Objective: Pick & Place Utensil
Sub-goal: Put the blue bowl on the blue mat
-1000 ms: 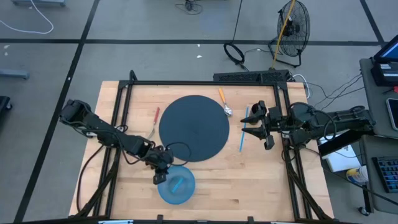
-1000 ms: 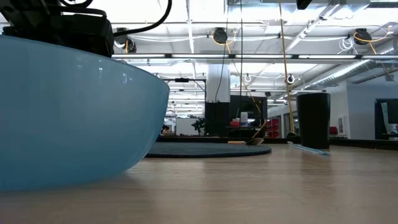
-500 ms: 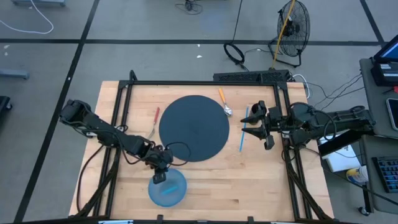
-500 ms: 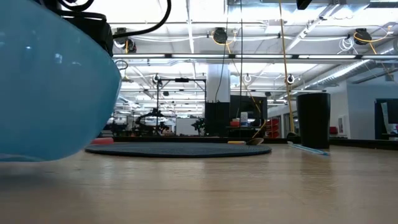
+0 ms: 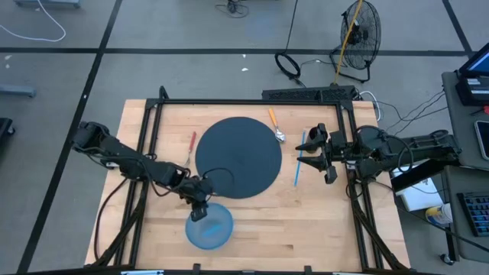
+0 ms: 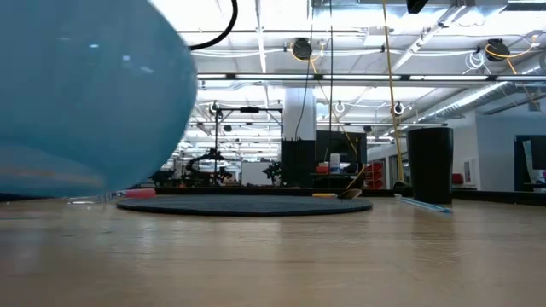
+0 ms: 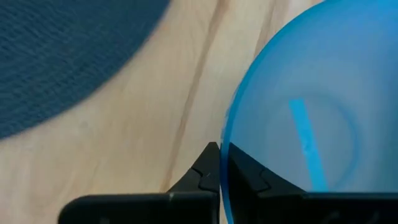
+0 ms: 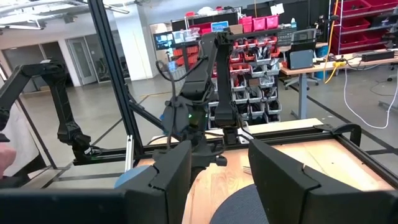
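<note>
A translucent blue bowl hangs near the table's front edge, left of centre, and fills the left of the low view. A blue utensil lies on its bottom. My left gripper is shut on the bowl's far-left rim. At the table's right side my right gripper stands open with nothing between its fingers. A dark round mat lies in the table's middle. My left gripper pinches the bowl's rim on its far-left side, one finger inside the bowl and one outside. The fingers come slanting down from the far left. In the low view the bowl's underside stands clear of the tabletop.
An orange-handled spoon lies at the mat's far right edge. A red-handled utensil lies left of the mat. A blue utensil lies right of it, beside my right gripper. A black frame rail runs along the far edge.
The bowl has slid a little toward the table's left edge and then risen off the tabletop; in the low view its underside has climbed from the wood to about the height of the mat's far edge. My left gripper has stayed at the bowl's rim.
</note>
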`<action>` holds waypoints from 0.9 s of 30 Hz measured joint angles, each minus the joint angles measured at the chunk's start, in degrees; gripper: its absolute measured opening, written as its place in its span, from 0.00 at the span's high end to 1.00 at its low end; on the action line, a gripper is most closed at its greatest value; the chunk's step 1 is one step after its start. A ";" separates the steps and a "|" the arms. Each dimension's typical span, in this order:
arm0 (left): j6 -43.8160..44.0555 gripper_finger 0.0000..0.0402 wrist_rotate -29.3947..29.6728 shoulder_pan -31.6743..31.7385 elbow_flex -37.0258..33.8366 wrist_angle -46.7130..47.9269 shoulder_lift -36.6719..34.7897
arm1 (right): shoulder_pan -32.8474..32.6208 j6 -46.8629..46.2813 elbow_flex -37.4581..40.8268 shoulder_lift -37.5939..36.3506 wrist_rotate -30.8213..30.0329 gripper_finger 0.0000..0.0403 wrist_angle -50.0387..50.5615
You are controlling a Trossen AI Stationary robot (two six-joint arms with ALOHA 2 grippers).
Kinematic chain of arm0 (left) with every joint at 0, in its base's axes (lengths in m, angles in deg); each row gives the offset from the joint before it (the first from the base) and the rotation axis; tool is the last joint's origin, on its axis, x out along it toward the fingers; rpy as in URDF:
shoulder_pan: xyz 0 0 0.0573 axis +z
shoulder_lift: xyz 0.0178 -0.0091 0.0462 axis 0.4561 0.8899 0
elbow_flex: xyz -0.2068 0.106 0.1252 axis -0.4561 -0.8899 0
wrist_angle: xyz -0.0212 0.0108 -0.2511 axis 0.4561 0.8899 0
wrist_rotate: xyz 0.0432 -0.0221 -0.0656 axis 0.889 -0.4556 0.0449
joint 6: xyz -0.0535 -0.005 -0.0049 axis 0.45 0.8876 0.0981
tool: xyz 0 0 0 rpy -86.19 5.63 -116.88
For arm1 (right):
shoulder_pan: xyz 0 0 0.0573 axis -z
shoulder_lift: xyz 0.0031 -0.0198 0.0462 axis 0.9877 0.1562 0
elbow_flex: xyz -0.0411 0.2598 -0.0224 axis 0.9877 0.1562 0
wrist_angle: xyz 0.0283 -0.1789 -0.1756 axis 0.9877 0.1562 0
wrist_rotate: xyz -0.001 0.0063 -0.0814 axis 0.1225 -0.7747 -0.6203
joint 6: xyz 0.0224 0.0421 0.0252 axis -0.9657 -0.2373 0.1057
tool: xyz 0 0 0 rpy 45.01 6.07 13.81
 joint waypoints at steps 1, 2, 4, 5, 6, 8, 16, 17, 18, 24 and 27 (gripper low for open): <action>0.33 0.98 0.00 0.59 0.00 0.00 -0.52 | 0.00 -0.02 0.00 -0.01 0.00 0.62 0.00; 0.60 0.98 0.04 1.19 0.00 0.00 -1.05 | 0.00 -0.06 0.00 -0.01 0.01 0.62 0.00; 1.35 0.99 0.56 2.59 0.00 0.02 -2.24 | 0.00 -0.09 0.00 -0.01 0.00 0.62 0.00; 1.71 0.98 1.12 3.31 0.00 0.00 -2.87 | 0.00 -0.10 0.00 -0.01 0.02 0.62 0.00; 2.03 0.98 1.70 4.07 0.00 0.03 -3.48 | -0.01 -0.11 0.00 -0.01 0.00 0.62 0.00; 2.82 0.98 2.84 5.60 0.00 0.13 -4.47 | 0.00 -0.11 0.00 -0.01 0.02 0.62 0.00; 4.00 0.98 5.63 12.86 0.00 0.66 -5.97 | 0.00 -0.11 0.00 -0.01 0.00 0.62 0.00; 4.01 0.99 5.79 13.71 0.00 0.55 -5.98 | 0.00 -0.11 0.00 -0.01 0.00 0.62 0.00; 4.16 0.99 6.19 14.42 0.00 0.47 -5.99 | 0.00 -0.12 0.00 -0.01 0.00 0.62 0.00; 5.08 0.99 9.21 18.57 0.00 1.28 -5.97 | 0.00 -0.13 0.00 -0.01 -0.11 0.62 0.00; 5.93 0.98 11.43 21.02 0.00 2.35 -5.97 | 0.00 -0.13 0.00 -0.01 -1.67 0.62 0.08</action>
